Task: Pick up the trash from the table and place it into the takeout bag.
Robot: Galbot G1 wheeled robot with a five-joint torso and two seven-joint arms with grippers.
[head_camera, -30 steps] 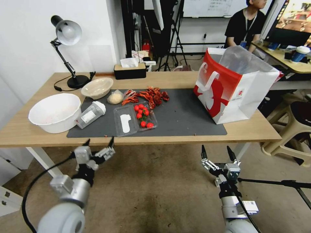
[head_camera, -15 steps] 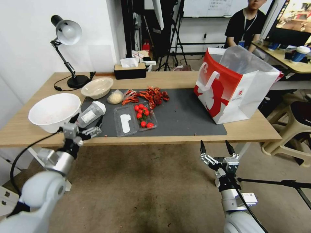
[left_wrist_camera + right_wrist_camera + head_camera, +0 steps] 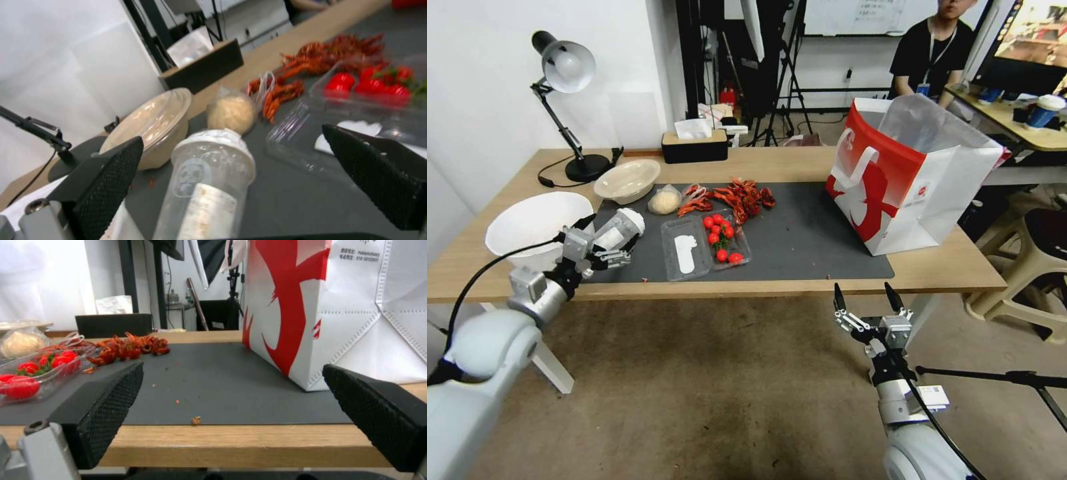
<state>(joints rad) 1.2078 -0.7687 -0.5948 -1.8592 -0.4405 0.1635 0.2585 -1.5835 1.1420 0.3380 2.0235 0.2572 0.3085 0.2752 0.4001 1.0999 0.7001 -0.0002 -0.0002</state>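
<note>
On the table, at the left end of the dark mat, a clear white-capped bottle lies on its side. My left gripper is open around its base end; in the left wrist view the bottle lies between the fingers. Beyond it sit a plastic-wrapped beige lump and a shallow beige bowl. The red and white takeout bag stands open at the table's right end. My right gripper is held open just in front of the table's front edge, facing the bag.
A large white bowl sits just left of the bottle. A clear tray of tomatoes, its lid and red crayfish shells lie mid-mat. A desk lamp and tissue box stand at the back.
My left gripper has moved left and forward until its open fingers flank the bottle. The right gripper has shifted slightly left and up.
</note>
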